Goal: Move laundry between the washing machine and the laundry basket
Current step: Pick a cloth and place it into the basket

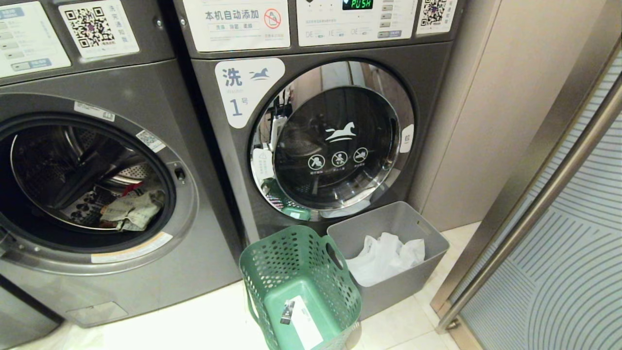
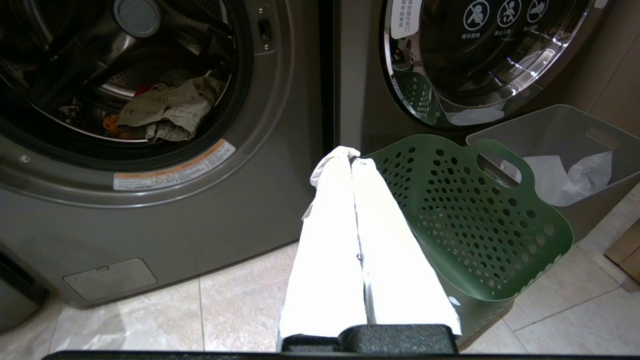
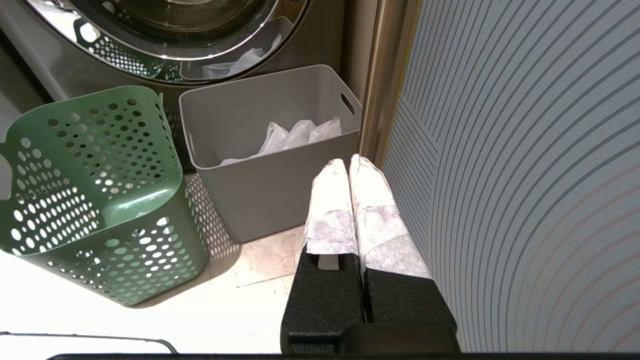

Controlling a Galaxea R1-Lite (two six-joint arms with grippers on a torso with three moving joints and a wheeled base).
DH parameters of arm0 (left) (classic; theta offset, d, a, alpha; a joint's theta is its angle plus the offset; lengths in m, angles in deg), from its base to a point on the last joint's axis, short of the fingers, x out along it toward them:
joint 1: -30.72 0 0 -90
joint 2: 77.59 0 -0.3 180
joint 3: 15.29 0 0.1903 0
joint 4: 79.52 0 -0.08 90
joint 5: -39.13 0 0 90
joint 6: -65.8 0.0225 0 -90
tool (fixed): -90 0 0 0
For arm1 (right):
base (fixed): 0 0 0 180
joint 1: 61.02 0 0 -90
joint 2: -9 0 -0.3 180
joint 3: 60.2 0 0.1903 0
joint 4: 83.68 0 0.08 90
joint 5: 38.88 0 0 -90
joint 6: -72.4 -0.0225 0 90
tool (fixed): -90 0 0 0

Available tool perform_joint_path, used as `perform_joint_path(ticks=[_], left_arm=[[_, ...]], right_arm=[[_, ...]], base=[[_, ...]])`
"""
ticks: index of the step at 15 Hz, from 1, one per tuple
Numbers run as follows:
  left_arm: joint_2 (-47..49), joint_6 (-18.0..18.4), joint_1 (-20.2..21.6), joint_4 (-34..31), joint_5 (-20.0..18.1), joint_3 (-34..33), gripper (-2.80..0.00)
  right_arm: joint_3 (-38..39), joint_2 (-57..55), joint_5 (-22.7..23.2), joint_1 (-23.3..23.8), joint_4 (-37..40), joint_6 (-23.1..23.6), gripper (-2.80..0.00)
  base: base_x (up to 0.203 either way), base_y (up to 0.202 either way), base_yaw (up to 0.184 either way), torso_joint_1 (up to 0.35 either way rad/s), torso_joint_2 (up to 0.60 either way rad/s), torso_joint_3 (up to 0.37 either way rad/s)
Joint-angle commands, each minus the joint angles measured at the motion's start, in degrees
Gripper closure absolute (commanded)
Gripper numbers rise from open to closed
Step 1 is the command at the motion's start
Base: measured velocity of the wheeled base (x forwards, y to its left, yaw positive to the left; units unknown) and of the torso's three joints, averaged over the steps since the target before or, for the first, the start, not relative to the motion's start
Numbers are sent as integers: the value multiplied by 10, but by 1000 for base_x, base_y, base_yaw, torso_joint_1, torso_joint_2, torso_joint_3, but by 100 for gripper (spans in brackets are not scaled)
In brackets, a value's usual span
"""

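Note:
The washing machine (image 1: pixel 199 243) on the left stands with its doorway open. In its drum a khaki garment (image 2: pixel 170 107) lies over the laundry, of which a red edge (image 2: pixel 139 91) and an orange bit (image 2: pixel 111 122) show. The green laundry basket (image 1: pixel 286 262) stands empty on the floor in front of the machines. My left gripper (image 2: pixel 351 159) is shut on nothing, low between the open machine and the basket (image 2: pixel 475 210). My right gripper (image 3: pixel 348 162) is shut and empty, in front of the grey bin. Neither arm shows in the head view.
A second machine marked 1 (image 1: pixel 335 141) has its glass door closed. A grey bin (image 1: pixel 427 233) holding a white plastic bag sits to the right of the basket (image 3: pixel 90 150). A striped glass door with a metal frame (image 1: pixel 559 194) closes off the right side.

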Motion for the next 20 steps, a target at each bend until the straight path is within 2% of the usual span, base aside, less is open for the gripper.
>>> perform_joint_path(ticks=[1,11,20], left_arm=[[1,1,0,1,-1,-23,0],[1,1,0,1,-1,-23,0],[1,-1,0,2,-1,-23,0]], right_arm=[[0,-1,0,0,1,0,0],[1,-1,0,0,1,0,0],[0,-1,0,0,1,-2,0]], base=[[0,0,0,0,0,0],[0,0,0,0,0,0],[0,-6,163,3,4,2]])
